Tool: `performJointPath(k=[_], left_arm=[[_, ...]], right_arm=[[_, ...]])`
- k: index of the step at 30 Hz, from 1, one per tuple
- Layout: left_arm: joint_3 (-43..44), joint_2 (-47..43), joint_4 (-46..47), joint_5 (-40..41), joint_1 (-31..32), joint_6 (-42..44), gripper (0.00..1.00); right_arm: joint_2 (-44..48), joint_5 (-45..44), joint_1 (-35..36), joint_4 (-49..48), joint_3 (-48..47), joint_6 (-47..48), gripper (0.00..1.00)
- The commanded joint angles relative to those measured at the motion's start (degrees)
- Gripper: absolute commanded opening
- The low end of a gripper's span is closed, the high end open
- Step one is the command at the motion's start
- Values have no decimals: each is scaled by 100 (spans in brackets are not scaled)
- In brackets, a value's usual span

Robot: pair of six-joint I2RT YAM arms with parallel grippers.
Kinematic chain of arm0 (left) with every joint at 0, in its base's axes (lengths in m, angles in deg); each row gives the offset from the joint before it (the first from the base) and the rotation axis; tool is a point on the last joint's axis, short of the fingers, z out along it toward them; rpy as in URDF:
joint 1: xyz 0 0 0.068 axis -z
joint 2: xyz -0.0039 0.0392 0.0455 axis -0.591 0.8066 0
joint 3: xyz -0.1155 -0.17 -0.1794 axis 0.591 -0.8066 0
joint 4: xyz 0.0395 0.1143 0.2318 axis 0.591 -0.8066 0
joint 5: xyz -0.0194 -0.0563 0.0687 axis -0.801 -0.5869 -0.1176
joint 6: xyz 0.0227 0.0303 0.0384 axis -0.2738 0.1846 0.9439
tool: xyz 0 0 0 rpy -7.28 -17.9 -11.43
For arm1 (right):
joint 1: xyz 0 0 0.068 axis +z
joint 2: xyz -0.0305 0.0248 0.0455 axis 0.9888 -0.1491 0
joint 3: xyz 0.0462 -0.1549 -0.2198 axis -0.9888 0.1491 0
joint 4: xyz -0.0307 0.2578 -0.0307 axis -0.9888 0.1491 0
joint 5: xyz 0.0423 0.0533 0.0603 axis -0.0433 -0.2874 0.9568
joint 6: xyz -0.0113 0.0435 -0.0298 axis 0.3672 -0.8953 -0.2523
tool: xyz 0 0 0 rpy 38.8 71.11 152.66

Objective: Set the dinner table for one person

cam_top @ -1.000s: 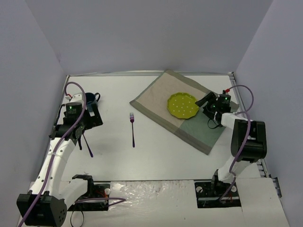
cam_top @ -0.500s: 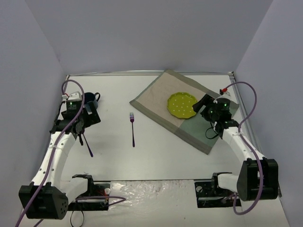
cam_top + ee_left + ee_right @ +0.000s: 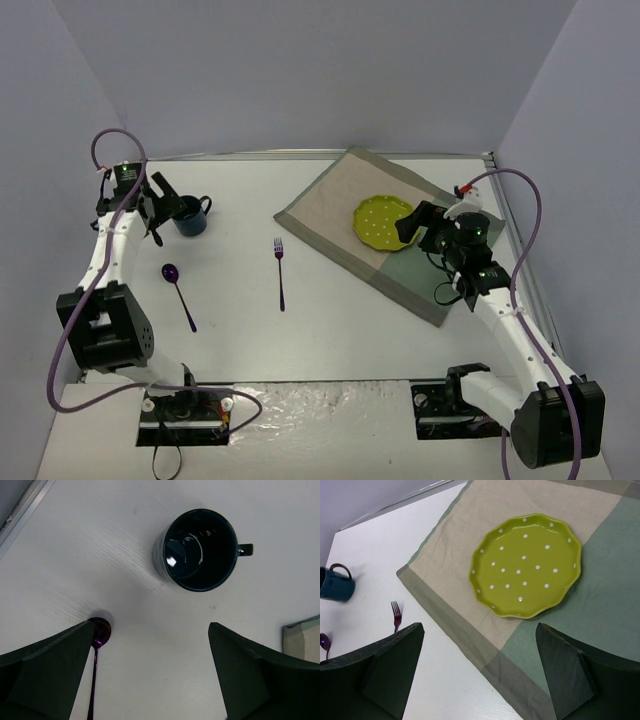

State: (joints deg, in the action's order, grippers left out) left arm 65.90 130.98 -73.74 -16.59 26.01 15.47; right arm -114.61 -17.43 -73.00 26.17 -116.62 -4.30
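On the white dinner table [image 3: 235, 335] lies a beige-and-green placemat [image 3: 325, 212] with a yellow-green dotted plate [image 3: 384, 221] on it. A dark blue mug [image 3: 189, 216] stands upright at the far left. A purple spoon [image 3: 178, 292] and a purple fork [image 3: 281, 272] lie on the bare table. My left gripper [image 3: 157, 208] hangs open just left of the mug [image 3: 197, 549], holding nothing, with the spoon [image 3: 99, 631] by its left finger. My right gripper [image 3: 414, 227] is open and empty at the plate's right edge, above the placemat [image 3: 455, 540] and near the plate [image 3: 526, 564].
Grey walls close in the table on three sides, and a thin metal edge [image 3: 310, 154] runs along the back. The fork [image 3: 396, 615] lies in front of the placemat's left corner. Both arm bases sit at the near edge.
My left arm has swung back and left, up to the mug, uncovering the spoon. My right arm has stretched out, its gripper shifting slightly left and opening wider beside the plate.
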Motion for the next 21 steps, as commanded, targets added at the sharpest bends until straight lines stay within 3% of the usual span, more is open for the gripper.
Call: performJointPath(k=[1,5,6,11,18,21], left_arm=[[838,893,103,65,-67,-300,97],[1466,1531,-58,93,-77,-263,97],[1560,1707,-71,73,-77,-263,97],[1723,2080,-74,110,-86,-220,92],[1850,2306,-96,137,-123,-85,70],[1890,2375,-115,130,-121,-66,54]], right_arm=[[185,317,71,-324,24,254,92],[296,384,81,-379,125,293,93],[303,405,88,-373,126,306,99],[409,419,97,-371,170,361,100],[430,438,98,-371,205,362,100],[440,436,98,-367,214,366,100]])
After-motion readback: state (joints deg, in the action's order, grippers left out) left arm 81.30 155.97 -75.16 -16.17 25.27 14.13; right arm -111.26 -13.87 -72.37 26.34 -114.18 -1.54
